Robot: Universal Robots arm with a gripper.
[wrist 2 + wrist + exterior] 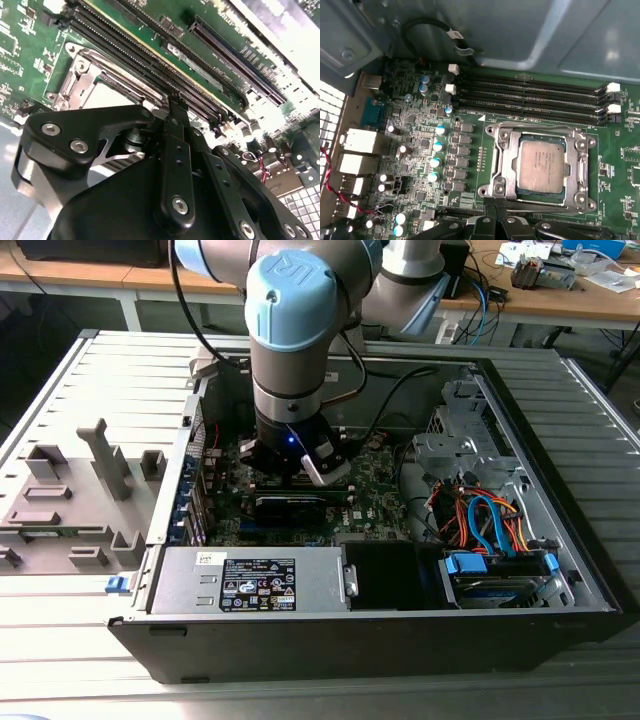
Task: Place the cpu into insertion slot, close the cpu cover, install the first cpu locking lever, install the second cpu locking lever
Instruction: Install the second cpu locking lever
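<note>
The cpu [541, 167], a flat silver-grey square, sits inside the insertion slot [506, 165] on the green motherboard [470, 150]. The cpu cover [570, 137], a thin metal frame with a large window, lies down around the chip, so the chip's top shows through the window. Faint print marks the chip's top, too small to read.

In the first wrist view, the gripper [495, 220] hangs just beside one edge of the socket, its black fingertips [490, 212] drawn close together with almost no gap and nothing held between them. In the second wrist view, the gripper [172, 107] points at the socket's edge nearest the long black memory slots [150, 55], and the cover [82, 82] shows partly behind the black finger links.

In the exterior view, the arm [295, 330] reaches down into an open computer case [560, 540] lying on its side on a grey slatted table [60, 640]. A silver power supply [250, 580] near the case's front wall carries a black label whose writing is too small to read. Orange and blue cables [490, 520] lie toward the exterior view's right.
</note>
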